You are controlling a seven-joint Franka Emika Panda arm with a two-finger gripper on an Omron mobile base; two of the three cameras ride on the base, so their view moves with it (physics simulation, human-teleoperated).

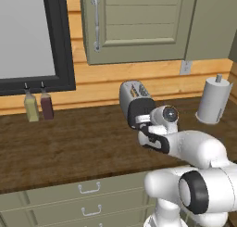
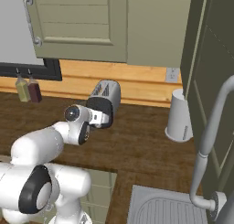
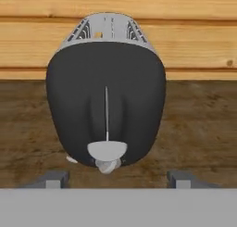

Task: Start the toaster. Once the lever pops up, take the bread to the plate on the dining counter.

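The toaster (image 1: 134,101) stands on the dark wood table (image 1: 69,142), toward the back near the wooden wall boards, its black end panel turned toward the arm. In the hand view the panel (image 3: 105,101) faces the camera squarely: a thin vertical slot runs down its middle, and the grey lever (image 3: 107,150) sits at the bottom end of that slot, with the round knob (image 3: 108,165) just beneath it at the panel's lower edge. Above the panel the silver top of the toaster shows two slots, and a small tan speck — possibly the bread (image 3: 98,34), though too small to be sure — shows between them.

The claw (image 3: 115,179) is just in front of the end panel, its two dark fingertips (image 3: 52,179) spread well apart at either side of the lower panel, holding nothing and touching neither lever nor knob as far as the hand view shows. In the left base view the claw (image 1: 144,125) is right at the toaster's near end, partly covered by the wrist; in the right base view the claw (image 2: 101,118) likewise meets the black end.

Two bottles (image 1: 39,105) — one yellowish, one dark red — stand at the back left under a dark-framed window. A paper-towel roll (image 1: 213,100) stands upright at the right, well apart from the toaster. A sink's ribbed drainboard lies at the right.
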